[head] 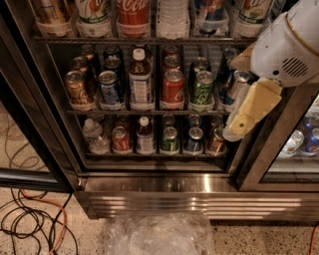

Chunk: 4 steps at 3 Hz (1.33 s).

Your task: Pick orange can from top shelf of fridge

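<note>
the orange can [47, 11] sits at the far left of the top shelf [124, 40], standing upright in a clear bin. only its lower body shows, since the frame cuts off the top. a white-and-green can [92, 14] stands just beside it on the right, and a coke [133, 12] is next along.

i'd judge it as a smooth, thin-walled aluminium can. it should be fairly stiff if full but easy to dent if squeezed hard, and in a cold fridge [164, 199] it may be a little slick. full, it should carry some weight, though nothing awkward. i'd take it across the middle of the body, above the bin's rim, with the pads square on opposite sides so it can't twist out. the bin wall and the neighbour leave little room, so the approach needs to come straight in from the front.

the gripper [238, 127] hangs at the right, in front of the door frame and over the right ends of the two lower racks, below the white wrist housing [294, 47] — well apart from the can, lower and far across from it. i see nothing held and nothing clearly touched. whether it is spread or pressed together i cannot tell.
</note>
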Tool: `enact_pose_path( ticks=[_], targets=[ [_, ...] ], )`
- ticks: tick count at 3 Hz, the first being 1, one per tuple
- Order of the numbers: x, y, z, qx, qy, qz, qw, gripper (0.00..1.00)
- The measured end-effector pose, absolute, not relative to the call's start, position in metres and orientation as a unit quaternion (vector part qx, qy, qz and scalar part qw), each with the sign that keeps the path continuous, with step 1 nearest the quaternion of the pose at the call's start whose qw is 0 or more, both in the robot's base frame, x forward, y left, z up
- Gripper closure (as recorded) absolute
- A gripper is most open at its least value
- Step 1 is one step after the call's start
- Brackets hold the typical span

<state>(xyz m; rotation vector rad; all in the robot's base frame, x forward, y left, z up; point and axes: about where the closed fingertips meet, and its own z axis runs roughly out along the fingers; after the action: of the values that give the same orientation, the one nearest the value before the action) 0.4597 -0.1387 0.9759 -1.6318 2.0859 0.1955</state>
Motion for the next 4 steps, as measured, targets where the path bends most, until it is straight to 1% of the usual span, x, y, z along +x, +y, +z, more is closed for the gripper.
enact_pose_path(
  ticks=[1, 2, 3, 4],
  targets=[
    [0.460, -0.139, 0.976, -0.596, 0.762, 0.071, 0.241, 0.00],
    [0.466, -0.120, 0.981, -0.591, 0.755, 0.096, 0.267, 0.00],
    [0.473, -0.078, 1.007, -0.608, 0.719, 0.118, 0.316, 0.00],
    [0.480, -0.034, 1.030, -0.633, 0.678, 0.134, 0.349, 0.00]
  ],
)
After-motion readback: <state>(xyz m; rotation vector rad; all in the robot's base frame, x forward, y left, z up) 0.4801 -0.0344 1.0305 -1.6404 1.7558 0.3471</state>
